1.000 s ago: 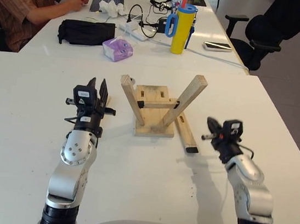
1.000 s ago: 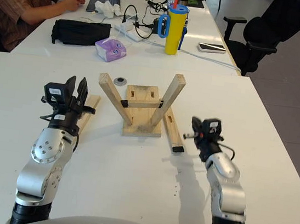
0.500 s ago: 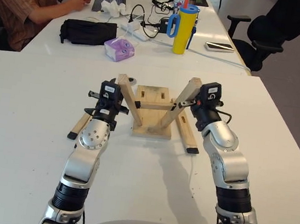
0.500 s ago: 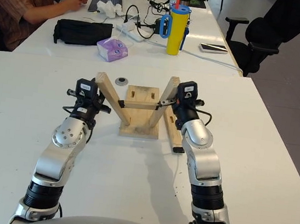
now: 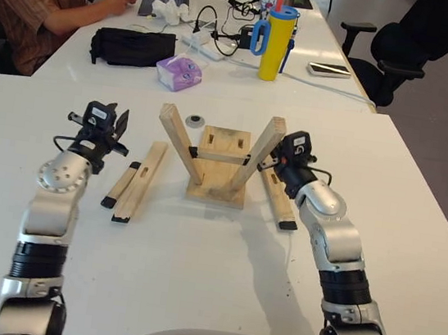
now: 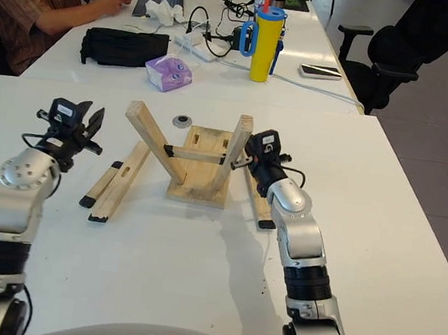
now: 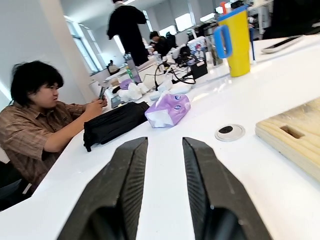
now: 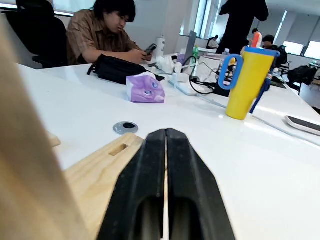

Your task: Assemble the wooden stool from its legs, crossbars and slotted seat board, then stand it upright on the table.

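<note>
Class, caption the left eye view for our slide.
Half-built stool rests seat-down; right gripper shut beside an upturned leg, left gripper open near loose pieces.

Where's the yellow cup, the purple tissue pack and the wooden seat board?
yellow tumbler (image 5: 274,50): left eye view, middle of its body.
purple tissue pack (image 5: 177,73): left eye view, its top face.
slotted seat board (image 5: 215,187): left eye view, bare wood near its front edge.

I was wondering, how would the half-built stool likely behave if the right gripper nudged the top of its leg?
The seat board lies flat on the table, so it would probably slide rather than tip. Both raised legs lean outward, joined by one crossbar, so the joints look loose and may wobble. Bare wood: stiff, probably light.
</note>
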Available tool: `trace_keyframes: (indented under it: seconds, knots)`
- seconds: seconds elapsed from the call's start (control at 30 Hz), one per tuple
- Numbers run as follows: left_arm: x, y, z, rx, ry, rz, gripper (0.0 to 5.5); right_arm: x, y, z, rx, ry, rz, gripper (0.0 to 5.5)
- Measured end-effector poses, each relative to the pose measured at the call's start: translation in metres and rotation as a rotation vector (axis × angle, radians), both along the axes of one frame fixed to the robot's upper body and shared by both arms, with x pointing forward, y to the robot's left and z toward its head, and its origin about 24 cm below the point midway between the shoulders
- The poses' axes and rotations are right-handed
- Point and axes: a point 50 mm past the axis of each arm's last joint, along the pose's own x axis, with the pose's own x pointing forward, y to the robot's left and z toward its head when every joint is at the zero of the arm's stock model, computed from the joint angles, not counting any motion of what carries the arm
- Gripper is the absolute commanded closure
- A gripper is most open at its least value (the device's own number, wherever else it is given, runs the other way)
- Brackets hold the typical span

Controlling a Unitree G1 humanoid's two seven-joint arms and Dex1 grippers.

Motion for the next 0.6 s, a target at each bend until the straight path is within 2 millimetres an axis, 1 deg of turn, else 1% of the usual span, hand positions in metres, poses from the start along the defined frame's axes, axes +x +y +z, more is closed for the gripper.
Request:
trace_keyframes:
  seconds: [0.07,0.1,0.13,0.17,0.23,0.3,0.37,0.43,0.5,0.53,0.6]
  knots:
    - [0.001,0.009,0.002,0.013,0.063,-0.086,4.18,-0.002,0.007,0.002,-0.038,-0.011,0.123,5.5]
    - [0.003,0.015,0.005,0.011,0.077,-0.097,4.18,-0.004,0.011,0.002,-0.067,-0.011,0.193,5.5]
    - [0.008,0.026,0.013,-0.012,0.066,-0.079,4.18,-0.01,0.02,0.0,-0.108,-0.001,0.299,5.5]
    - [0.015,0.041,0.03,-0.039,0.021,-0.031,4.18,-0.02,0.037,-0.001,-0.136,0.008,0.438,5.5]
    - [0.021,0.051,0.055,-0.053,-0.071,-0.005,4.18,-0.034,0.06,-0.003,-0.149,0.007,0.574,5.5]
    - [0.024,0.056,0.068,-0.089,-0.135,0.007,4.18,-0.044,0.076,-0.006,-0.169,-0.001,0.644,5.5]
    - [0.024,0.06,0.068,-0.125,-0.149,0.031,4.18,-0.051,0.084,-0.009,-0.165,0.007,0.666,5.5]
    - [0.024,0.066,0.067,-0.157,-0.154,0.057,4.18,-0.055,0.087,-0.01,-0.161,0.009,0.66,5.5]
    - [0.023,0.068,0.069,-0.187,-0.166,0.065,4.18,-0.054,0.084,-0.01,-0.165,0.008,0.621,5.5]
    - [0.023,0.071,0.072,-0.228,-0.176,0.066,4.18,-0.048,0.077,-0.011,-0.176,0.008,0.556,5.5]
    - [0.023,0.071,0.078,-0.325,-0.158,0.014,4.18,-0.031,0.053,-0.023,-0.262,0.051,0.41,5.5]
